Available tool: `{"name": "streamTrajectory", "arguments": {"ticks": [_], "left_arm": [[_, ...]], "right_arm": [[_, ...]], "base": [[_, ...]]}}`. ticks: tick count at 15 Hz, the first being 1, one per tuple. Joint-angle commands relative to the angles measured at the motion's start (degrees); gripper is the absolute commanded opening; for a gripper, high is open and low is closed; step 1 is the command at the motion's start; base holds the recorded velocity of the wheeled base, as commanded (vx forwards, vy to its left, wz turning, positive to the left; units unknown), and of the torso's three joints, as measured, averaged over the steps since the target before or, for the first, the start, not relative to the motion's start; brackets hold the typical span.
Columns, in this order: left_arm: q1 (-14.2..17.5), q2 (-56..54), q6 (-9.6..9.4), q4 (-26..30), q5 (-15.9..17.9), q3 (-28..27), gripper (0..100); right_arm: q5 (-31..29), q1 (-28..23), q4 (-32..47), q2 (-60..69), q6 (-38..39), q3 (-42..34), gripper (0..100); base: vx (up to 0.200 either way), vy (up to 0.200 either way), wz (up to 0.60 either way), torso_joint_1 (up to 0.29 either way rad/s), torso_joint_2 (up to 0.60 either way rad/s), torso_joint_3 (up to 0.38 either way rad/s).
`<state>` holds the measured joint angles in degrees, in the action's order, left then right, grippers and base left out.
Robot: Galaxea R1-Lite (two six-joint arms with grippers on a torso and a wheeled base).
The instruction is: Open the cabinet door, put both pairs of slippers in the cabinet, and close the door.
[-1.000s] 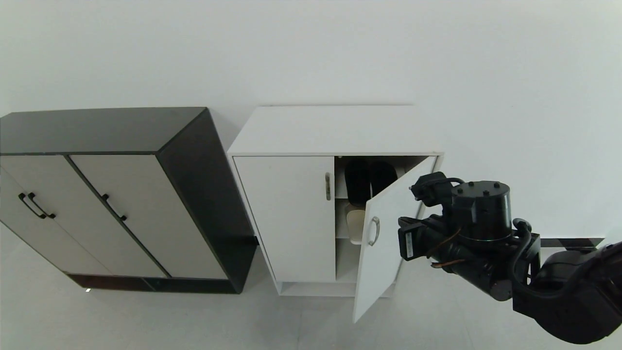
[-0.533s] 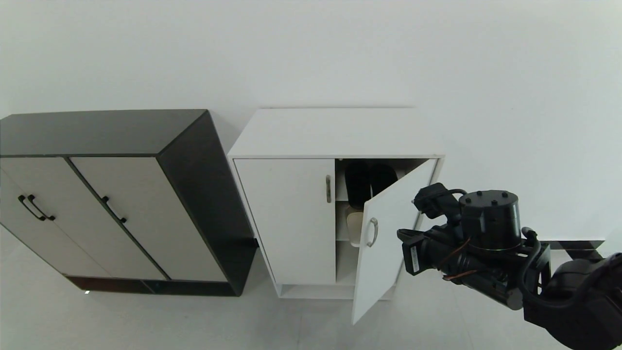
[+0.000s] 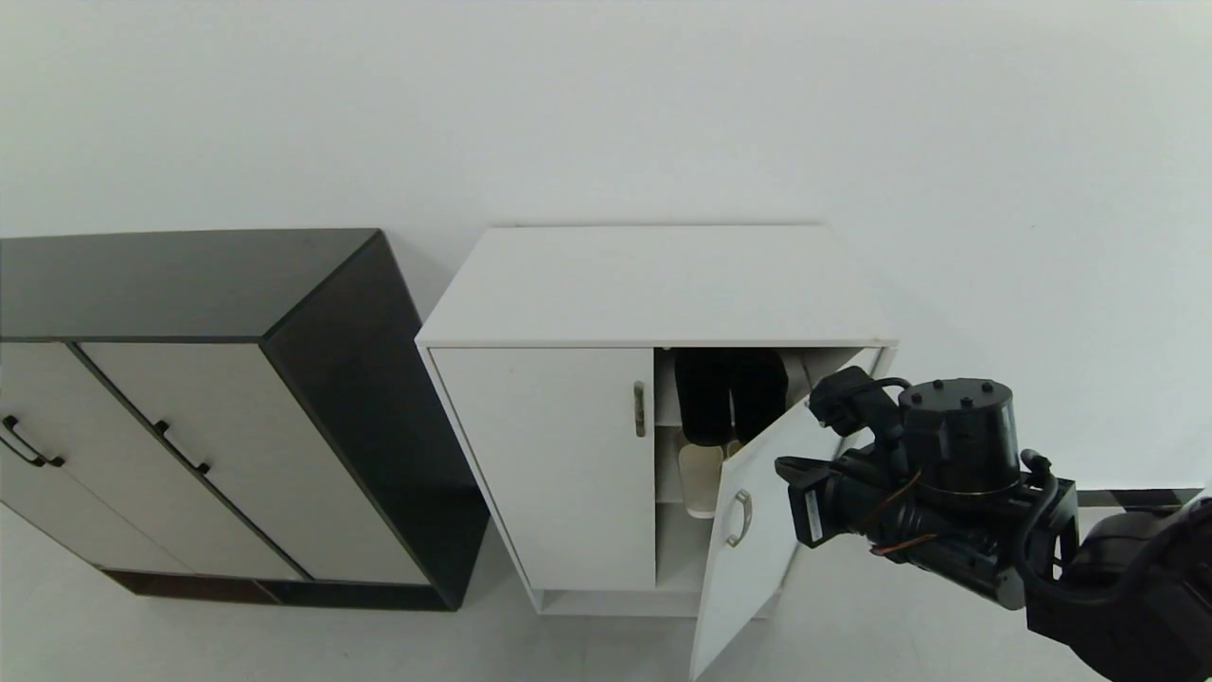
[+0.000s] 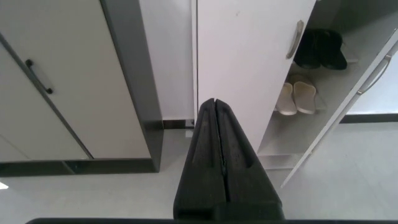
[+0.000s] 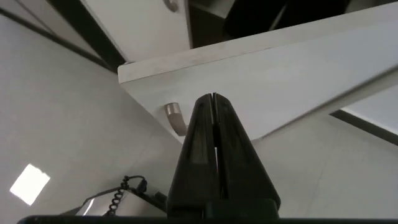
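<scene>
Change: the whole head view has shifted, with both cabinets now lower in it, so we read that as the camera moving and not the furniture. Against the cabinet, we cannot tell any change in the door's angle or in the right arm's place by it.
White cabinet point(image 3: 653, 284): it stands on the floor against the wall, with its left door point(image 3: 540, 464) closed.
Right door point(image 3: 757, 530): it is swung partly open towards us on its hinge at the cabinet's right side. Its metal handle point(image 3: 739, 518) is near the free edge.
Black slippers point(image 3: 729, 393): the pair is on the top shelf inside, side by side.
Cream slippers point(image 3: 701, 469): the pair is on the shelf just below, partly hidden behind the open door's edge.
Right arm point(image 3: 947, 493): it is held out at the outer face of the open door.
Right gripper point(image 5: 213, 96): its fingers are pressed together with nothing between them. The tips are just beside the handle, and we cannot tell whether they touch the panel.
Left gripper point(image 4: 215, 102): its fingers are also closed on nothing. It is held low and well back from the cabinet, facing the closed left door.
Dark cabinet point(image 3: 189, 284): it is just to the left of the white one, with all three of its doors closed.
</scene>
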<state>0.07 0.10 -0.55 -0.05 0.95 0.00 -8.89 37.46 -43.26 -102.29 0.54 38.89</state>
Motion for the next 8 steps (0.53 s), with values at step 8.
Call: {"name": "streamTrajectory", "arguments": {"ticks": [8], "left_arm": [[0.01, -0.01, 0.02, -0.04, 0.02, 0.0, 0]], "right_arm": [[1.77, -3.8, -7.18, -5.37, -0.98, -1.01, 0]], "base": [[0.0, 0.0, 0.0, 0.0, 0.0, 0.0]]}}
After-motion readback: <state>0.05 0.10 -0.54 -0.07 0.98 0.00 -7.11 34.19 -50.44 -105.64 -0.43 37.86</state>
